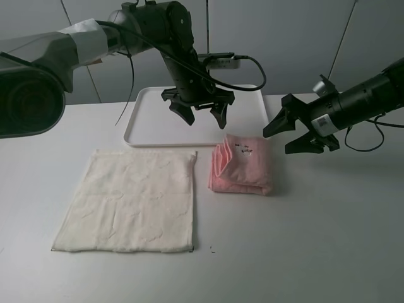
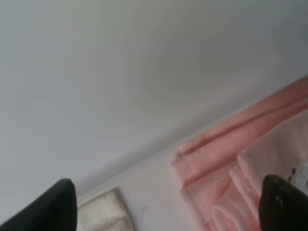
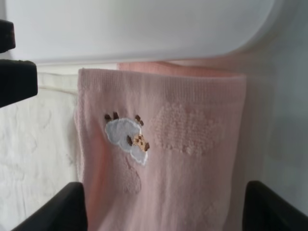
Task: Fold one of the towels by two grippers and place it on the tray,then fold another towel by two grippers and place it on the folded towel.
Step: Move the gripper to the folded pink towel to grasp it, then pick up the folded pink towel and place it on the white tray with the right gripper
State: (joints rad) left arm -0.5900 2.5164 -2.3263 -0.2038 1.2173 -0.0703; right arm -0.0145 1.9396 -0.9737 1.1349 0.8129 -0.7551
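The pale pink towel point(image 1: 243, 165) lies folded on the table just in front of the tray point(image 1: 148, 123), with a small embroidered patch on top. The cream towel point(image 1: 131, 201) lies spread flat to its left. My left gripper point(image 1: 202, 115) hangs open above the tray's front edge, just behind the pink towel. My right gripper point(image 1: 285, 134) is open and holds nothing, a little above and to the right of the pink towel. The left wrist view shows my left gripper point(image 2: 168, 192), the pink towel point(image 2: 250, 144) and a corner of the cream towel point(image 2: 103, 211). The right wrist view shows my right gripper point(image 3: 163, 192) over the pink towel point(image 3: 192, 144).
The white tray point(image 3: 144, 29) holds nothing and sits at the back of the white table point(image 1: 303, 252). In the right wrist view the cream towel point(image 3: 38, 144) lies beside the pink one, and a black finger of the other arm point(image 3: 14, 79) shows at the edge.
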